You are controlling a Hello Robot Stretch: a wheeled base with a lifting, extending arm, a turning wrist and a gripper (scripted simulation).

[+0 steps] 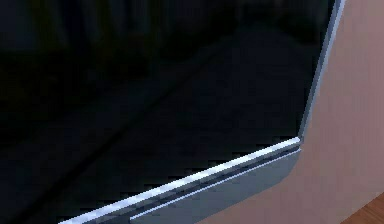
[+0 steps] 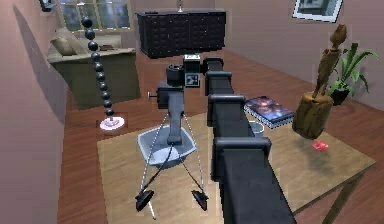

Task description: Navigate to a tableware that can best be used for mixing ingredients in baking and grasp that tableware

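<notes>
Hand (image 2: 172, 203) by grey bowl (image 2: 152, 150) on bench (image 2: 118, 165); can't tell its grip state or whether it holds anything. Navigation looks done; grasp still to confirm.

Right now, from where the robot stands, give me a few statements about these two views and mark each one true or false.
1. A grey bowl sits on the light wooden table. True.
2. The brown carved wooden statue stands on the beige sofa. False: it stands on the table, and the sofa is farther off by the window.
3. The tool plainly holds nothing. False: the bowl lies behind it on the table, so that cannot be told.
4. A small red object lies on the table near the statue. True.
5. The forward view faces a dark screen with a silver frame. True.
</notes>
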